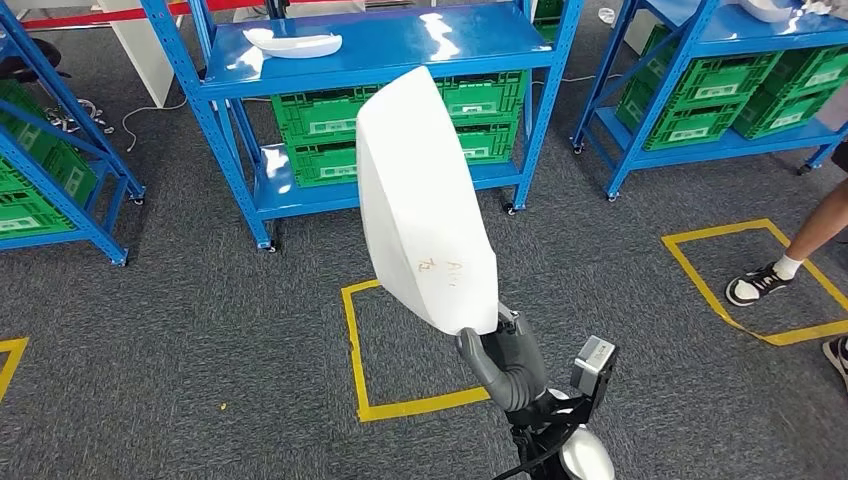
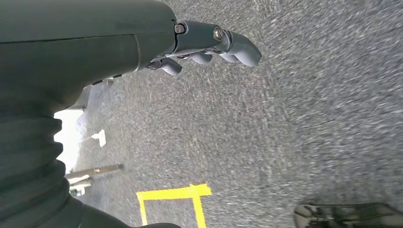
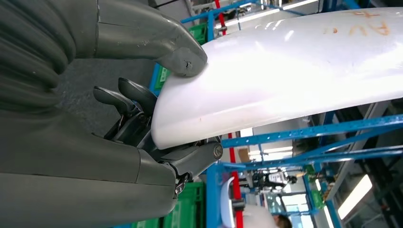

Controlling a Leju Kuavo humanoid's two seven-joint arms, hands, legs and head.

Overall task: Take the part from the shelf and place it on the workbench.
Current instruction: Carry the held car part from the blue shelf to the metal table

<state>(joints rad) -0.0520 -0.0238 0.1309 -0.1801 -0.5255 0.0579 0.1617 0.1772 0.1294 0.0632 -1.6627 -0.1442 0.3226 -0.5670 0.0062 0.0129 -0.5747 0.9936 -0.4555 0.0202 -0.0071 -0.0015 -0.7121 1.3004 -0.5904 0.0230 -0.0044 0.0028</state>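
At the far left of the head view stood part of a blue shelf (image 1: 60,150) with green crates (image 1: 30,205) on its lower level. The left robot hand (image 2: 209,45) hung over grey carpet (image 2: 294,123) in its wrist view, its fingers (image 2: 237,47) loosely bent and apart with nothing in them, a strip of yellow floor tape (image 2: 173,194) below. Further right, the middle blue shelf (image 1: 380,45) carried a white part (image 1: 293,42) lying on its top board and green crates (image 1: 320,135) underneath. In front of that shelf, the large white part (image 1: 425,205) was held up in the air, tilted, above a yellow taped square (image 1: 355,345) on the carpet; faint orange writing (image 1: 440,270) marked its lower area. The right robot hand (image 1: 500,355) gripped the part at its bottom edge, and in the right wrist view the thumb (image 3: 183,59) pressed on the glossy upper face while darker fingers (image 3: 128,97) hooked under the rim of the part (image 3: 294,80). To the right stood another blue shelf (image 1: 690,140) with green crates (image 1: 740,95), then a second yellow taped square (image 1: 720,290), and at the far right edge a person's leg and shoe (image 1: 760,285).
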